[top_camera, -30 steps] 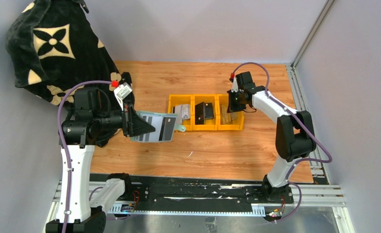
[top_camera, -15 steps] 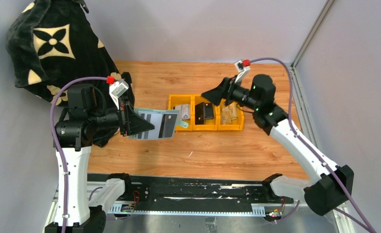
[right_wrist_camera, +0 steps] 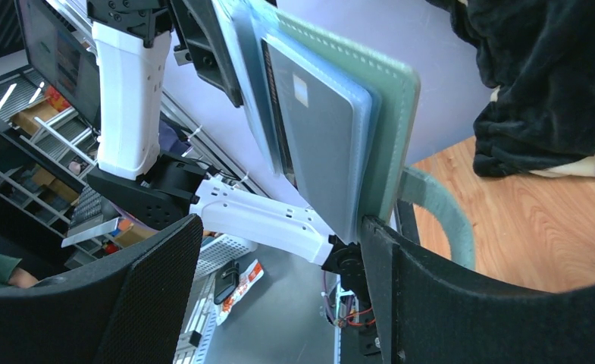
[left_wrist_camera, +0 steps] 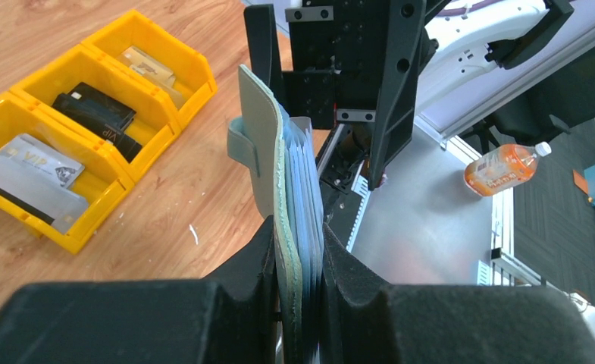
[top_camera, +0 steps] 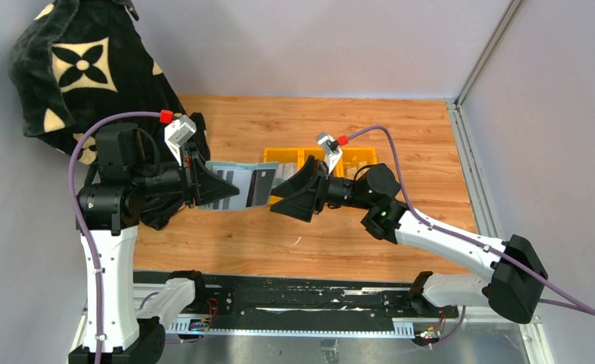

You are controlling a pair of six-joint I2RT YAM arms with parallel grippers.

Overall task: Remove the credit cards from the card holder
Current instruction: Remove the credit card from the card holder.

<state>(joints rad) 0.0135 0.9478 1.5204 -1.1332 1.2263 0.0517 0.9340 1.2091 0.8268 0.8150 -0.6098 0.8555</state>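
Here, the left gripper (top_camera: 207,188) was clamped narrowly on one edge of the sage-green card holder (top_camera: 241,184), holding it in the air above the wooden table (top_camera: 400,129), just left of a row of yellow bins (top_camera: 286,155). Credit cards (right_wrist_camera: 317,152) sat in its clear sleeves, a grey one facing outward. The right gripper (top_camera: 283,199) stood wide, gripping nothing, at the holder's free edge. In the right wrist view, one of its fingers (right_wrist_camera: 158,288) lay to each side of that edge; contact could not be told. The bins held loose grey (left_wrist_camera: 29,163), black and tan cards (left_wrist_camera: 150,64). A black patterned blanket (top_camera: 82,68) hung far left.
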